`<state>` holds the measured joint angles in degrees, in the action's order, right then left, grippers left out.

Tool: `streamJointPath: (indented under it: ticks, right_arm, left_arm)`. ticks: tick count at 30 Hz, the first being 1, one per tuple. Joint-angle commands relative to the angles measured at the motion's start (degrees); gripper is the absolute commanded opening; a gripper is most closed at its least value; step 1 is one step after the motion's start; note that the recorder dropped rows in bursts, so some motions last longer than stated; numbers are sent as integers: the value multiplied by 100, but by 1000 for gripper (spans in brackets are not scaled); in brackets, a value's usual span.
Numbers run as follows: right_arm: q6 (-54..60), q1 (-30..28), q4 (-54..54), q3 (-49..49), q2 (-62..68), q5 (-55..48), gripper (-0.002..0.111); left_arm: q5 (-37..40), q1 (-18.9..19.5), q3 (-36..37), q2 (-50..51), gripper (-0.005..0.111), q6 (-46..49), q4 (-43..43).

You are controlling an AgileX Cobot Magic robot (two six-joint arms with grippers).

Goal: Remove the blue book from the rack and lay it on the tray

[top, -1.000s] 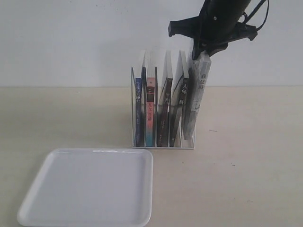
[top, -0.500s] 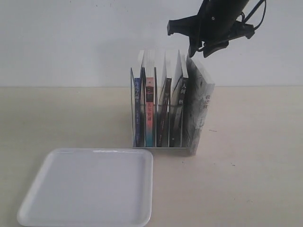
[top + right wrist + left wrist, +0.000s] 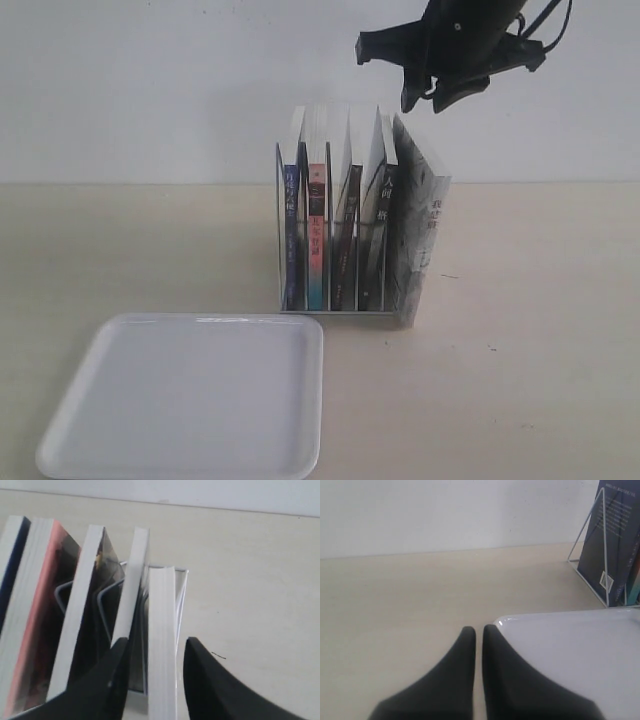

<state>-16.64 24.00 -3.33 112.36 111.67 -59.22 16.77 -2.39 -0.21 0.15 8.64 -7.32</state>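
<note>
The blue book [image 3: 291,236] stands upright in the leftmost slot of the white wire rack [image 3: 345,311]. The white tray [image 3: 190,395] lies in front of the rack, to the left. My right gripper [image 3: 440,97] hangs open above the rack's right end, over the grey-white marbled book [image 3: 425,235]. In the right wrist view the right gripper [image 3: 156,647] straddles that book's page edge [image 3: 162,625] without touching it; the blue book [image 3: 12,555] is at the far end. My left gripper [image 3: 479,630] is shut, empty, low by a tray corner [image 3: 580,645], with the blue book [image 3: 617,535] beyond.
Three more books fill the rack: one with a pink-and-teal spine [image 3: 316,235] next to the blue one, then two dark ones [image 3: 346,235]. The marbled book stands at the rack's right end, leaning on it. A pale wall rises behind the tabletop [image 3: 540,330].
The right gripper, which held the marbled book raised, has let it go. The book now stands lower at the rack's right end, and the gripper has risen slightly.
</note>
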Motion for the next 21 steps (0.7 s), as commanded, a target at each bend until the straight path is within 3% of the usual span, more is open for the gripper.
streamJointPath:
  ticks: [1, 10, 21]
  right_arm:
    - [205, 69, 295, 25, -363, -169, 35]
    - [306, 687, 276, 25, -408, 163, 35]
    - [157, 719, 276, 25, 69, 627, 35]
  left_arm:
    - [-5, 13, 21, -15, 4, 6, 30]
    - [-5, 13, 21, -15, 4, 6, 30]
    - [-5, 13, 21, -15, 4, 6, 30]
